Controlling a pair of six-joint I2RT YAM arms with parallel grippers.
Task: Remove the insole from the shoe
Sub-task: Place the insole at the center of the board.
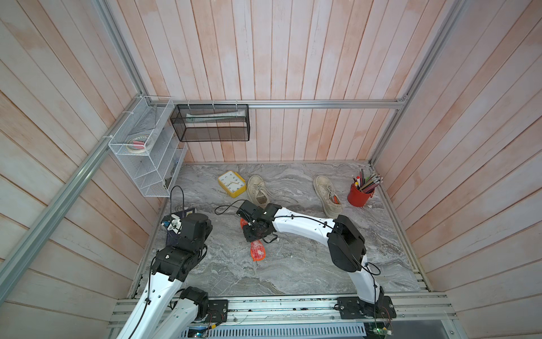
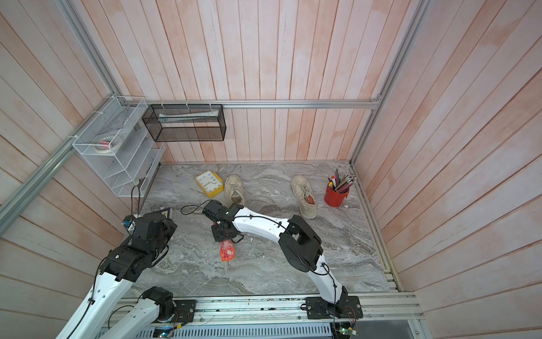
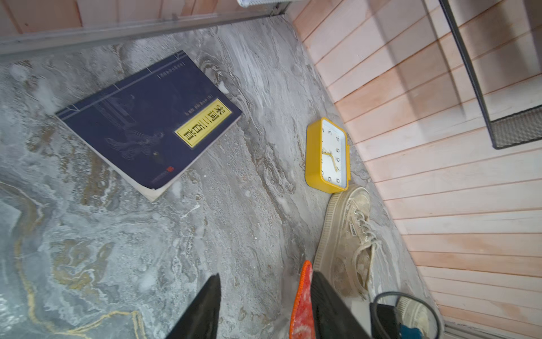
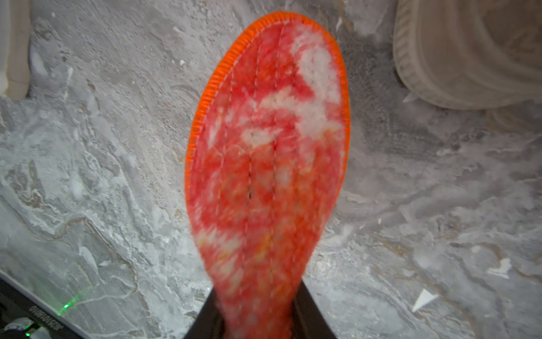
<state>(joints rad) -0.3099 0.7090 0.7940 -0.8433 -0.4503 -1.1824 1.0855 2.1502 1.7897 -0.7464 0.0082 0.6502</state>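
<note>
The right arm (image 1: 305, 224) stretches low across the table (image 1: 293, 264) to its middle, right gripper (image 4: 258, 320) pinching the middle of the insole (image 4: 267, 141), which is out of the shoe (image 1: 257, 190) and held over the table just in front of it. The left arm (image 1: 181, 252) sits folded above the book (image 3: 146, 120), left gripper (image 3: 267, 281) spread. Only its wrist view shows the book's whole cover and the insole's edge beside one finger (image 3: 328, 305)
</note>
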